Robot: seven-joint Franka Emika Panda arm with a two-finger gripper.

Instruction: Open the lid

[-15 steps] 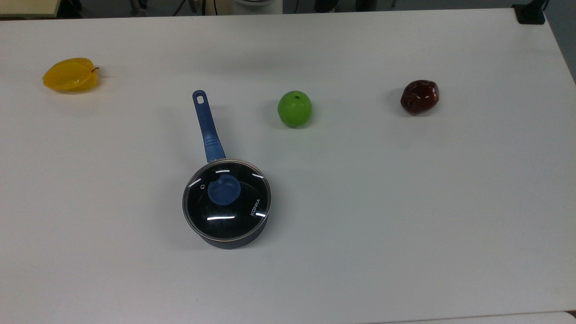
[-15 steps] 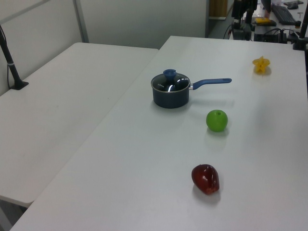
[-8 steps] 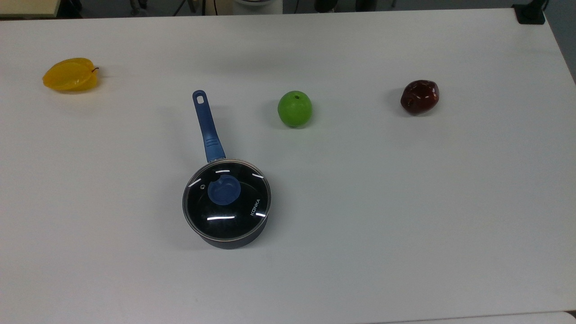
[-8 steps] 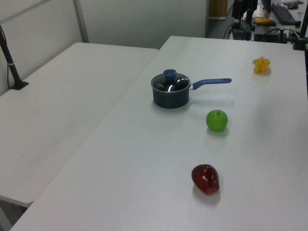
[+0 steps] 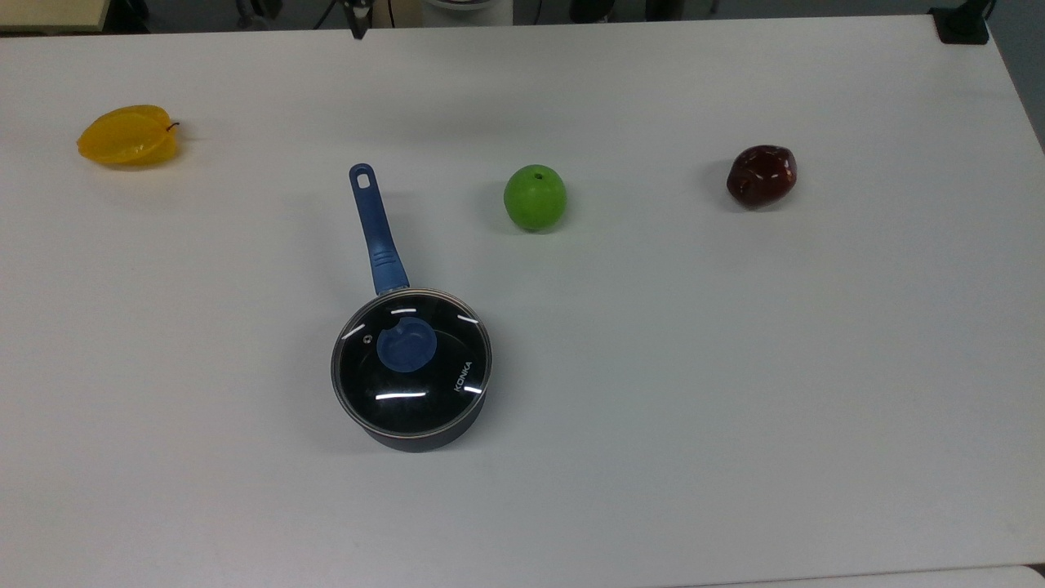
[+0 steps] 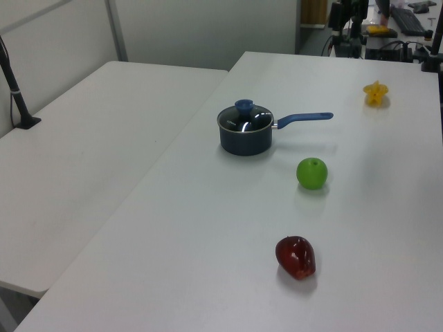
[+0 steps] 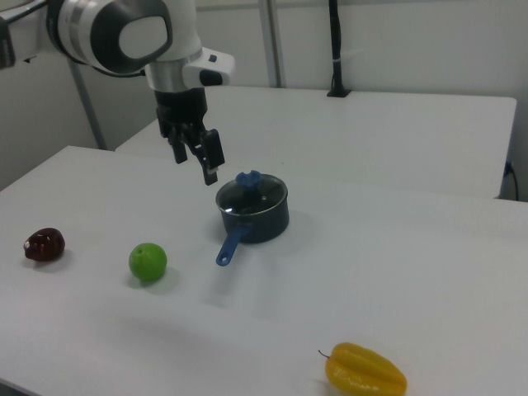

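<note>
One arm hangs in the air, and its fingers are wide apart with nothing in them. Going left to right in the right view, there is a dark red fruit, a green apple, then the black pot on the tabletop. The lid sits shut on the pot. Its blue knob is just right of the fingers and lower down, so I think they must go right and down to grab it
</note>
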